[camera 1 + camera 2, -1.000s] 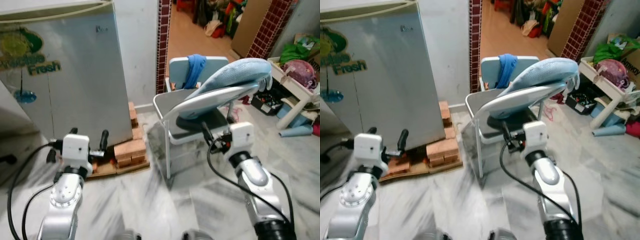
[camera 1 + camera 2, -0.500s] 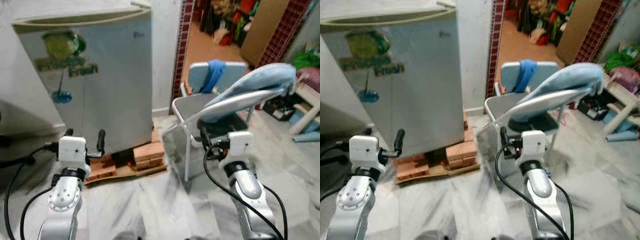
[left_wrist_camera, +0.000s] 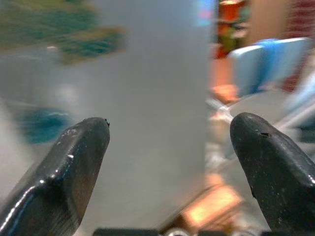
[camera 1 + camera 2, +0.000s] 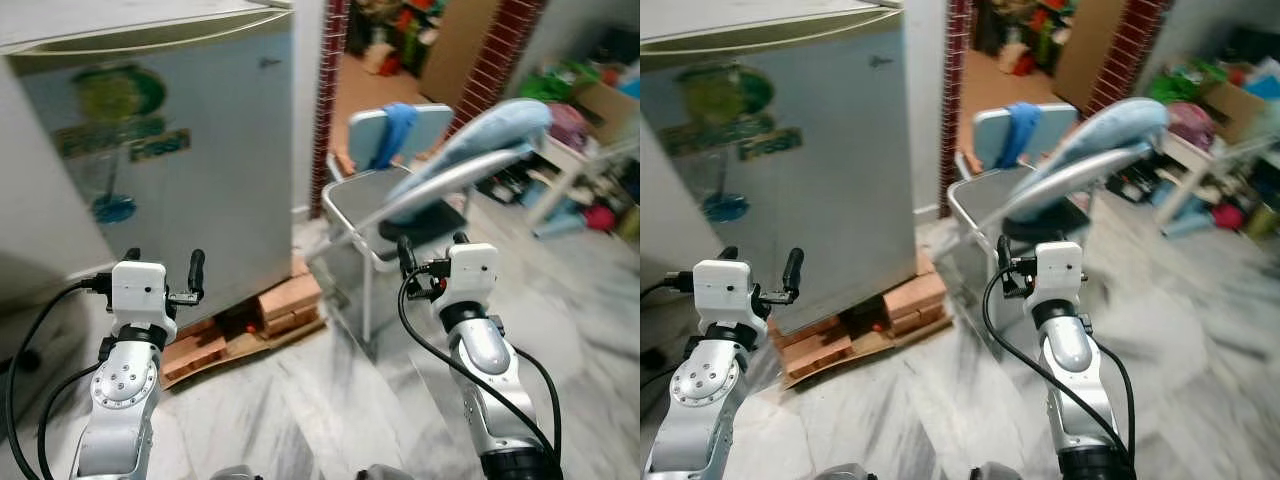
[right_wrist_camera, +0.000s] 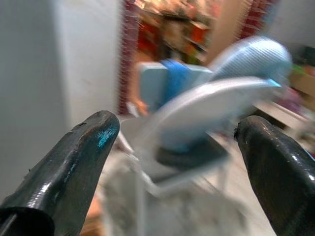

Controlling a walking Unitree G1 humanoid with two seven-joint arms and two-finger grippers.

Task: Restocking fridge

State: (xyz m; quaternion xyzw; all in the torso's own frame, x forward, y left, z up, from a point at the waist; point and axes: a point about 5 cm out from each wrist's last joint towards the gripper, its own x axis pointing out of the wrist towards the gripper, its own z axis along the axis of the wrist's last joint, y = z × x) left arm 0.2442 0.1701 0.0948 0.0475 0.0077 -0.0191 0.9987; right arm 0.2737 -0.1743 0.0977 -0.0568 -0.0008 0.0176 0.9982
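Looking ahead of your two raised arms, you see the fridge (image 4: 170,150) standing closed, a grey box with a green and blue sticker (image 4: 118,125) on its door. It stands straight in front of your left gripper (image 3: 170,162), near but not touching. The fingers (image 3: 74,167) of this gripper are spread wide apart and there is nothing between them; in the left wrist view the fridge door shows in the gap.

Under the fridge, below and in front of the left gripper, lies a stack of bricks (image 4: 255,315) on a flat board.

Your right gripper (image 5: 177,162) is also spread wide and holds nothing. Beyond its fingers (image 5: 74,167) stands a metal chair (image 4: 400,215) with a dark seat. A light blue cushion (image 4: 480,135) lies tilted on a grey panel across the chair, and a blue cloth (image 4: 392,130) hangs over the backrest behind it. The chair is beside the fridge, on the right gripper's side.

The floor (image 4: 330,410) below both grippers is pale marble. Beyond the chair is an open doorway (image 4: 385,50), and further to the right are blurred coloured things which I cannot tell.
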